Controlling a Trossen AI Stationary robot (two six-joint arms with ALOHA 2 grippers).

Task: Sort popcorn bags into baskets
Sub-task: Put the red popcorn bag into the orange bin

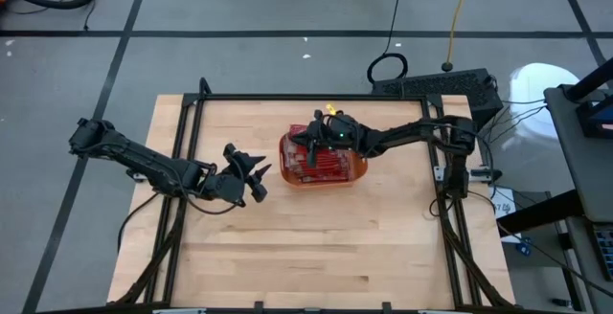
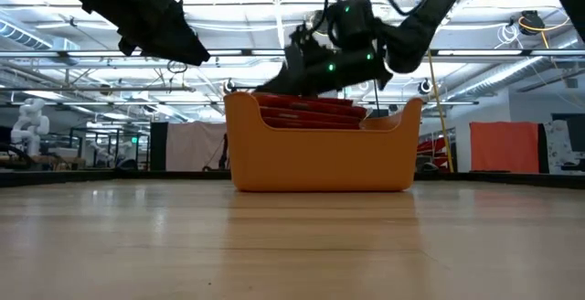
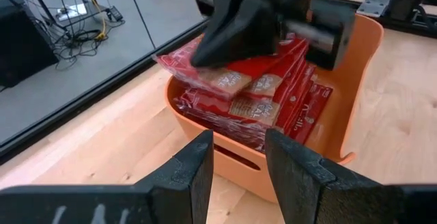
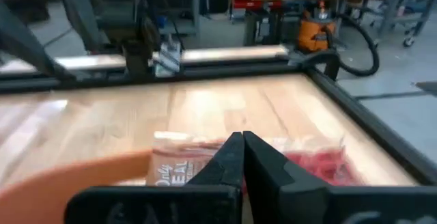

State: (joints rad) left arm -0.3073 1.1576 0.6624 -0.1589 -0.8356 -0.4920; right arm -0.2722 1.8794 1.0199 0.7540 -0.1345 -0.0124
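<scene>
The jaws of the right gripper (image 1: 312, 139) are sitting clenched, tips meeting with nothing between them, over the orange plastic rectangular bin (image 1: 356, 169) just above the centre of the high view. In the right wrist view the two dark tips (image 4: 240, 157) are pressing together above the red packets. The bin is standing on the pale wooden worktop (image 1: 316, 247) and is carrying a stack of flat red popcorn bags with cream oval pictures (image 3: 256, 104), piled up to its rim; in the low view the top bags (image 2: 306, 108) are showing just above the orange wall, with the right gripper (image 2: 311, 62) hanging right over them. The left gripper (image 1: 257, 175) is hovering left of the bin in the high view, apart from it, its jaws standing partly released and grasping nothing, pointing toward the bin's near wall (image 3: 232, 159).
</scene>
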